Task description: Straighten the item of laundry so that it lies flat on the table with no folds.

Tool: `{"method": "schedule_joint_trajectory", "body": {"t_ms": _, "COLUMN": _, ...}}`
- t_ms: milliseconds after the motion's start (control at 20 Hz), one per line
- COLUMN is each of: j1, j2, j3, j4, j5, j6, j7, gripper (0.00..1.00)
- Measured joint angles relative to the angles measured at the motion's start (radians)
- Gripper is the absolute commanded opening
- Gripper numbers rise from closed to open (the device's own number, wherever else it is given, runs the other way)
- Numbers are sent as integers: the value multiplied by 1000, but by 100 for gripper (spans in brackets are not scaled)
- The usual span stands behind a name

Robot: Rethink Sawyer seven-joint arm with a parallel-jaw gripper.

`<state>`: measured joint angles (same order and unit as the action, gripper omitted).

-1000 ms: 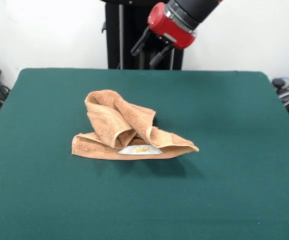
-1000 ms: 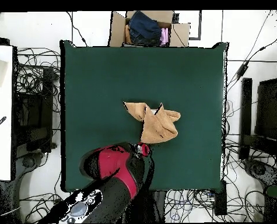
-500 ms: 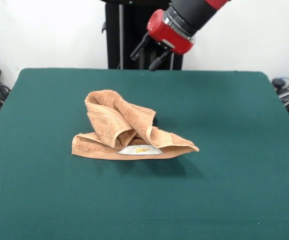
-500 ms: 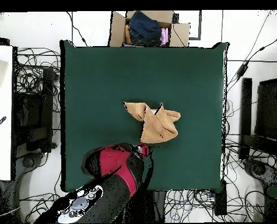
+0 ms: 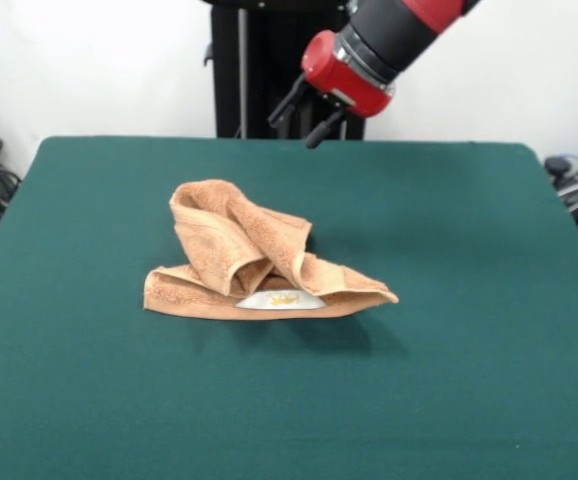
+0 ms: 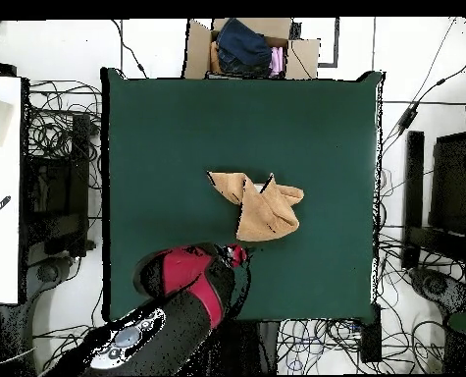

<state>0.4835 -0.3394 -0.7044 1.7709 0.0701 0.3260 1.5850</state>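
Red and black arm high over the table, gripper with two dark fingers spread apart, probably open and holding nothing, orange-tan towel well below it, bunched in folds, small white label peeking out.

A towel lies crumpled near the middle of a table, slightly left of centre in the front view, with a label tucked under its lower front edge. The gripper hangs in the upper middle of the frame, above the table's far edge and well apart from the towel. In the overhead view, a cardboard box sits beyond the table's top edge.
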Motion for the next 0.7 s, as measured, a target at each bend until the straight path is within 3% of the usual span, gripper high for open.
{"method": "schedule_joint_trajectory", "body": {"t_ms": 700, "j1": 25, "j2": 33, "j3": 0, "j4": 18, "j5": 46, "j6": -74, "j7": 16, "gripper": 100}}
